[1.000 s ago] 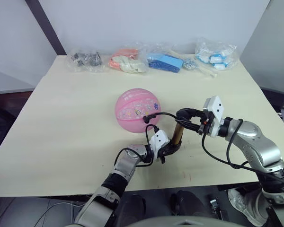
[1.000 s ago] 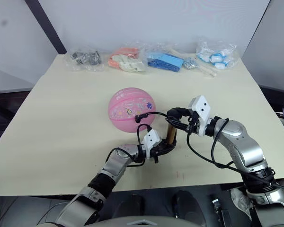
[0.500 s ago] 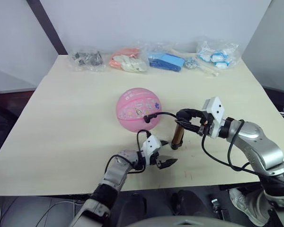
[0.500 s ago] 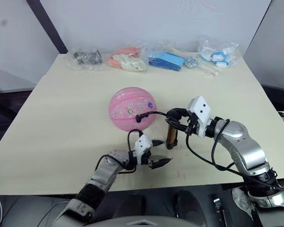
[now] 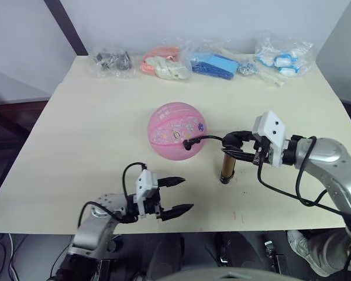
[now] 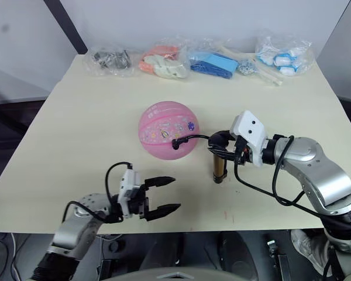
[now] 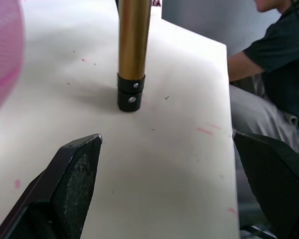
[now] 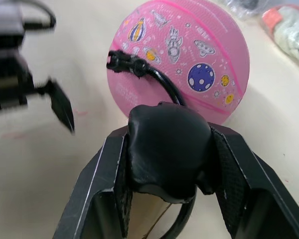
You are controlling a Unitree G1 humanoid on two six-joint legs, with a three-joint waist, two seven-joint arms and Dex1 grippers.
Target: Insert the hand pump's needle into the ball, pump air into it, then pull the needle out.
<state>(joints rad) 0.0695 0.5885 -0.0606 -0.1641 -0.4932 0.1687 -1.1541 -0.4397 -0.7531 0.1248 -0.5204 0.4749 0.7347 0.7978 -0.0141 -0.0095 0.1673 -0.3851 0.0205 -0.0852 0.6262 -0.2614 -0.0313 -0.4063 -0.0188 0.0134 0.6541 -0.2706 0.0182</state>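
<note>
A: Gripping the black top cap of the hand pump [image 5: 227, 168], the right gripper [image 5: 236, 143] has both fingers clamped on it; the right wrist view shows the rounded cap wedged between the two black pads.

B: And how does the pump stand?

A: Upright on the table [image 5: 76, 134], its gold-brown barrel vertical and its black bottom cap on the surface, just to the right of the ball [image 5: 176, 130].

B: The hose?

A: A thin black hose [image 5: 209, 138] runs from the top of the pump across to the ball. Its black fitting, the needle [image 8: 123, 62] end, sits against the pink surface on the side facing the pump. The pin itself is too small to make out.

B: The other arm?

A: The left gripper [image 5: 176, 194] is low, near the front edge of the table, fingers spread wide apart and holding nothing. It is well clear of both pump and ball, to the left of the pump. In the left wrist view the pump's bottom cap stands ahead between the two open fingers.

B: What else is on the table?

A: Along the far edge, a row of clear plastic bags: dark small parts [image 5: 110, 60], pink-orange and white items [image 5: 162, 63], blue items [image 5: 213, 64], and blue-white items [image 5: 281, 59]. A seated person [image 7: 279, 74] in a dark shirt shows beyond the table edge in the left wrist view.
</note>
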